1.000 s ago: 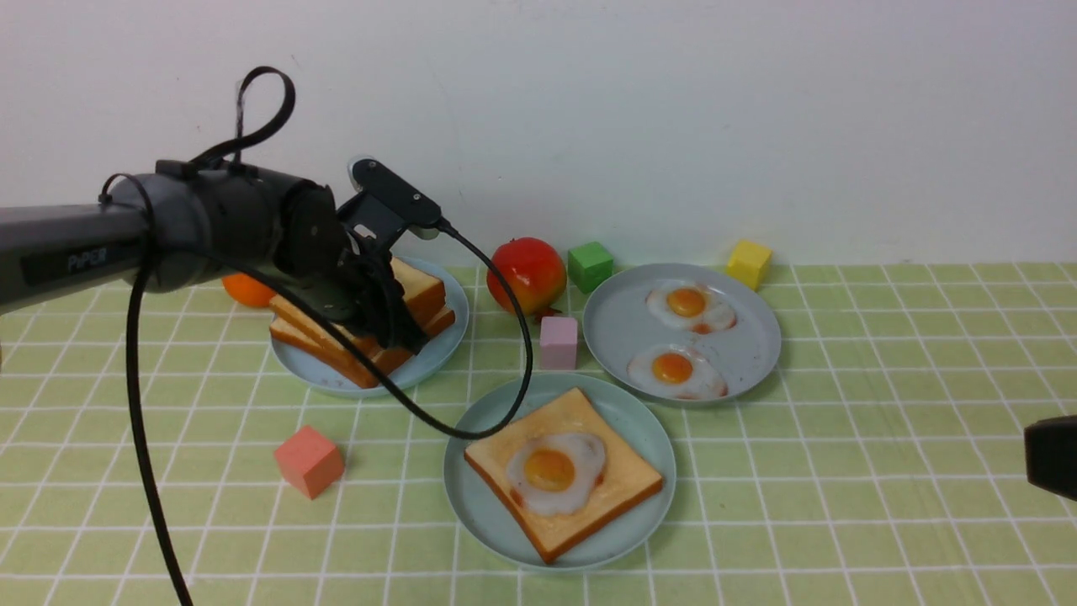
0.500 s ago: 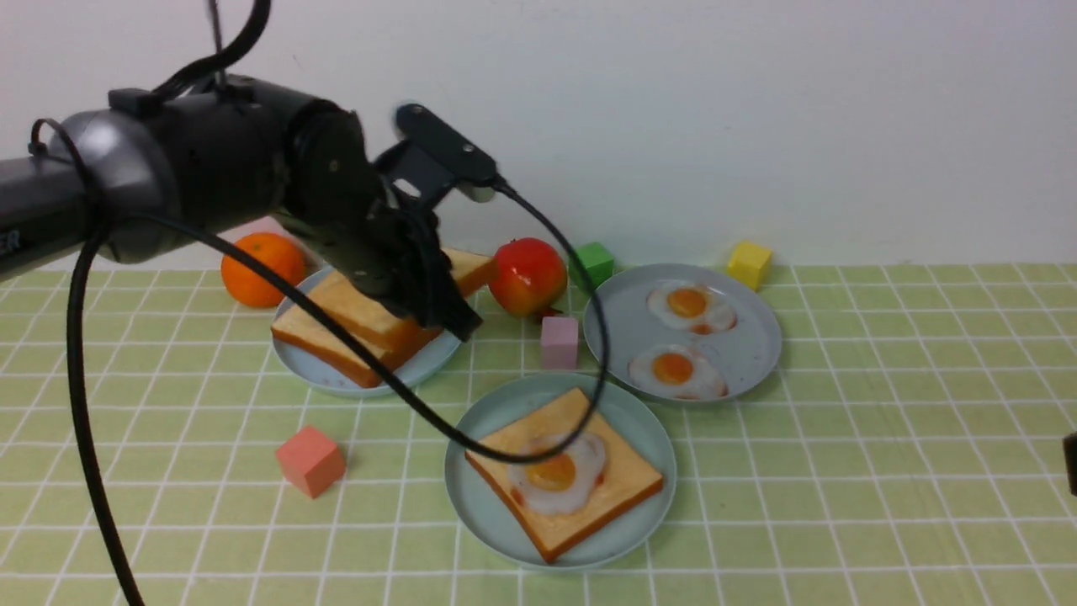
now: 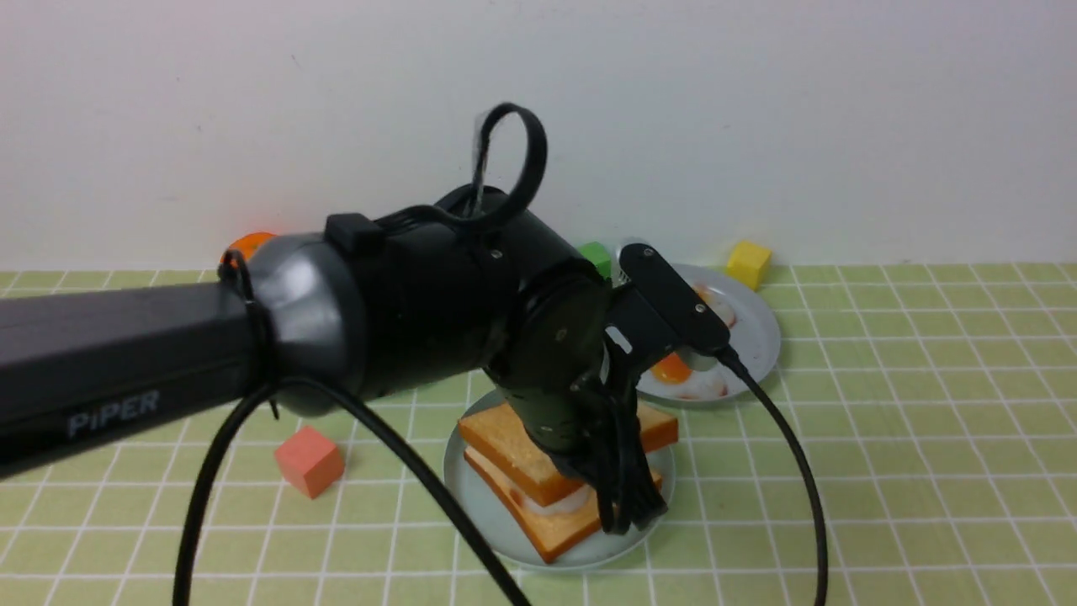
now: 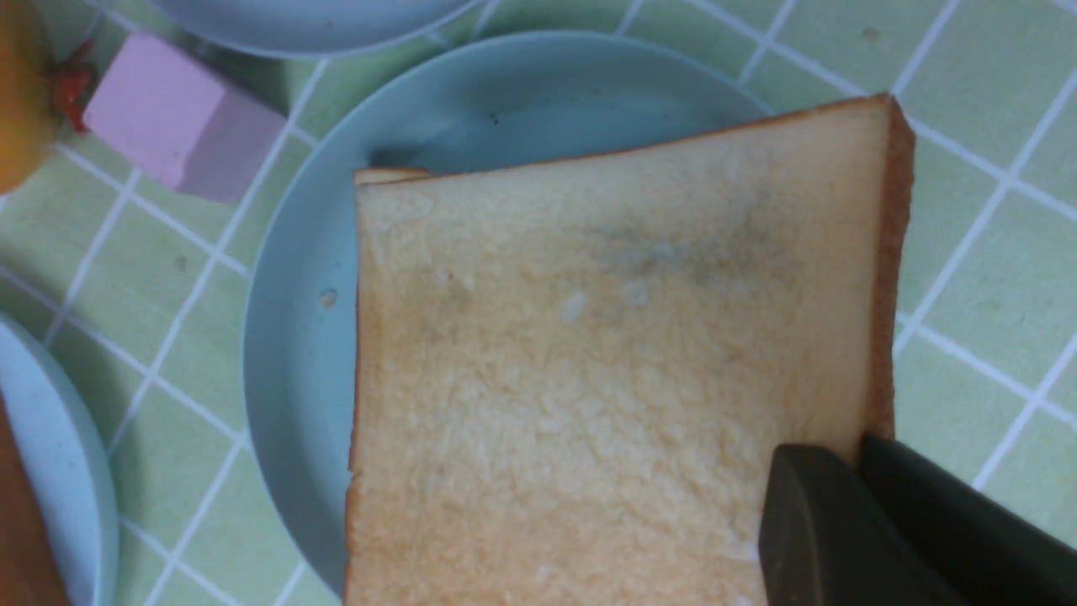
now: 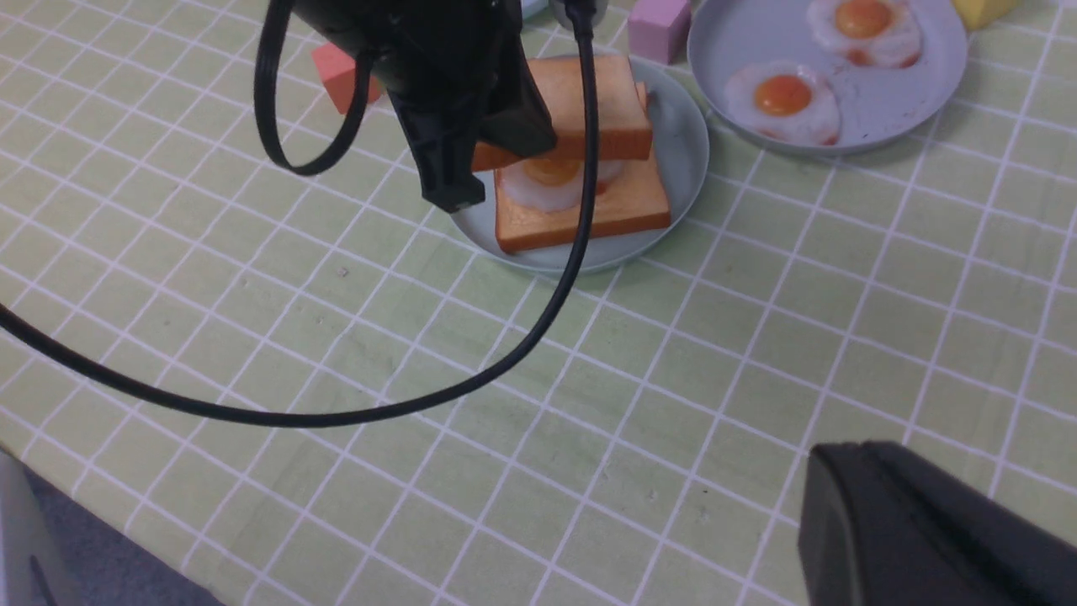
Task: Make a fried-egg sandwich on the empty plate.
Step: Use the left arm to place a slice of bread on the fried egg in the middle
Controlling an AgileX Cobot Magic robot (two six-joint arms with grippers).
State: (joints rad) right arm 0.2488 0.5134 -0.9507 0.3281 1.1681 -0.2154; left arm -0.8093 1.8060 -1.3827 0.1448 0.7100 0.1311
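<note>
My left gripper [image 3: 624,492] clamps a toast slice [image 3: 503,439] by its edge over the egg [image 5: 551,181] and lower slice [image 3: 549,535] on the plate [image 3: 478,505]; my right gripper [image 5: 892,513] is shut.

Left arm [image 3: 126,362] reaches across, left claw [image 3: 627,501] tilted downward, pinching the upper toast slice [image 4: 606,353]

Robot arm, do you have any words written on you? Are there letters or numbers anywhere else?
"PiPER": pale letters on the side of the left arm, along its long black link, seen in the front view.
Nothing else in any view carries letters, numbers or signs.
</note>
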